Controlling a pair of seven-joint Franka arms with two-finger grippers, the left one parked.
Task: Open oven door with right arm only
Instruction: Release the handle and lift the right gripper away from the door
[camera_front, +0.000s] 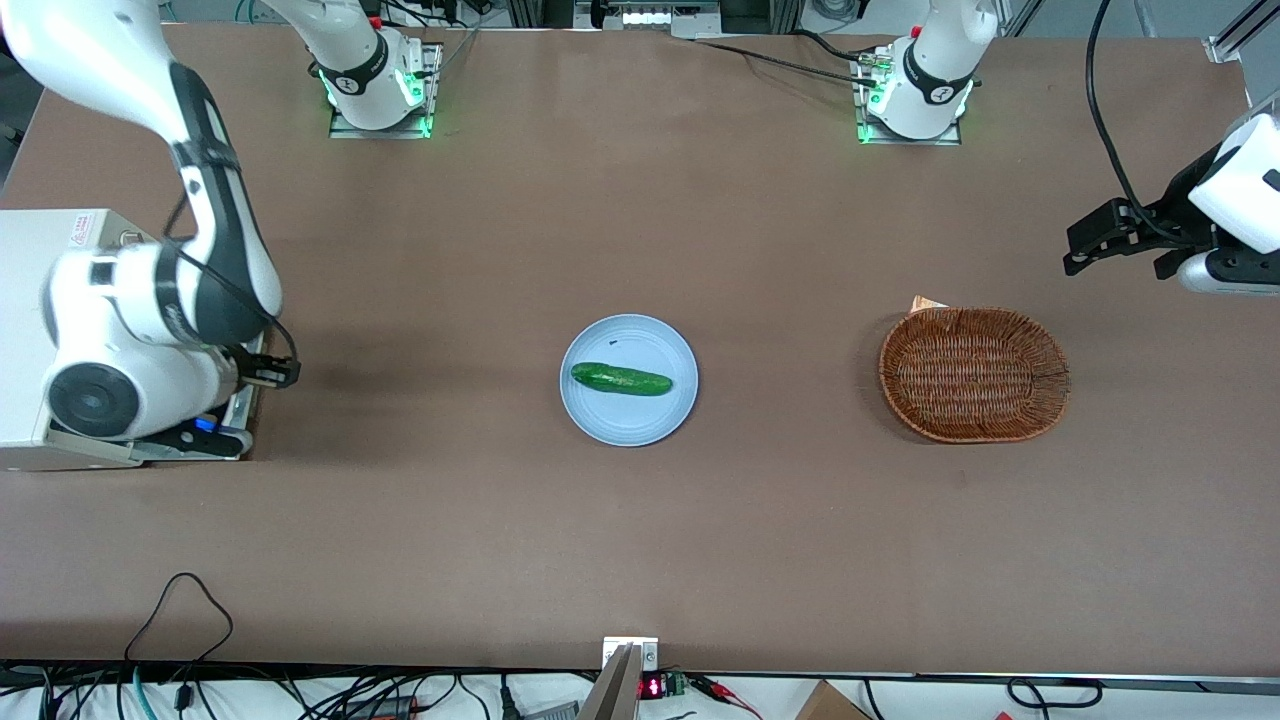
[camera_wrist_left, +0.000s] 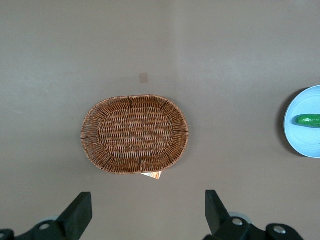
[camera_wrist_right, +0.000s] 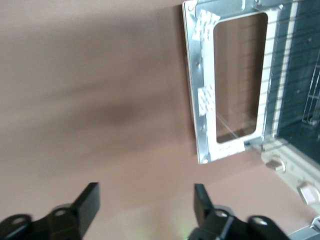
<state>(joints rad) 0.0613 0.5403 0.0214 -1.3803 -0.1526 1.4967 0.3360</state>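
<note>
The gripper, its fingers spread apart and empty, hangs over bare tabletop just clear of the oven door, which lies swung down flat in front of the oven.

Brown table. Pale blue round plate near its middle, one green cucumber lying lengthwise on it. Oval brown wicker basket toward the parked arm's end, well apart from the plate; an orange-and-white paper scrap pokes out from under its rim. Black cable loops onto the table edge nearest the front camera.
</note>
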